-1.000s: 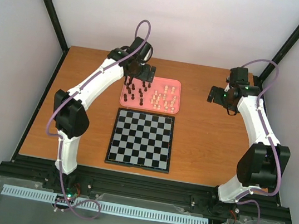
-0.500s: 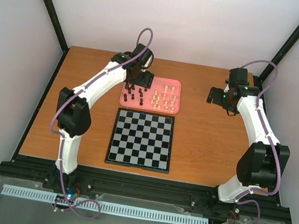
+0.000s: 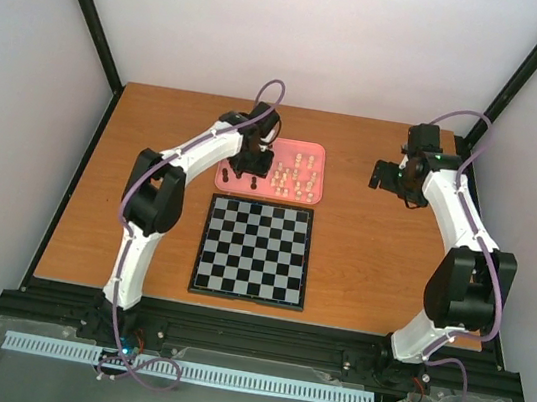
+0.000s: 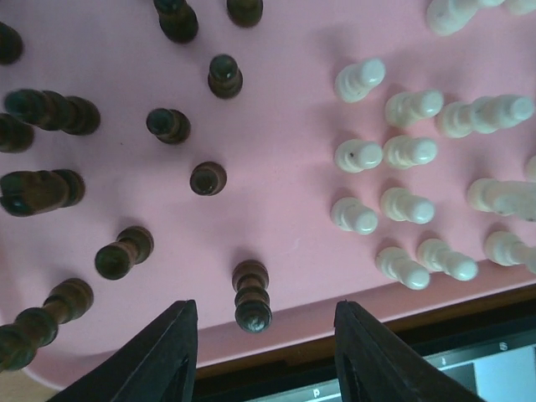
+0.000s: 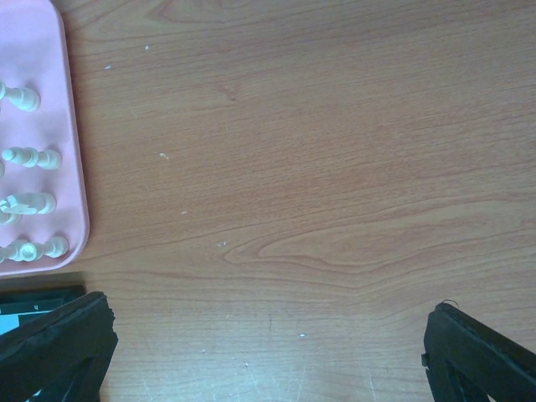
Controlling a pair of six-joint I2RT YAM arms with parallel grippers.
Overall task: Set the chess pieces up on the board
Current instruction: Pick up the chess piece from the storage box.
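Observation:
The chess pieces stand on a pink tray [image 3: 314, 196] behind the board [image 3: 254, 250], which carries none of them. Dark pieces [image 4: 167, 125] fill the tray's left half and cream pieces [image 4: 408, 152] its right half. My left gripper [image 3: 250, 166] hangs over the dark group at the tray's near edge. In the left wrist view the left gripper [image 4: 266, 339] is open, and one dark piece [image 4: 251, 295] stands upright just ahead of the gap, touching neither finger. My right gripper [image 3: 394, 174] hovers over bare wood right of the tray; the right gripper [image 5: 268, 352] is open wide and empty.
A corner of the board [image 5: 33, 301] and the tray's right rim [image 5: 77, 167] with a few cream pieces [image 5: 29, 157] show at the left of the right wrist view. The wooden table [image 3: 370, 267] is walled on three sides.
My left arm has come down toward the dark pieces, with hardly any sideways movement. Its jaws have narrowed. The right arm has barely moved.

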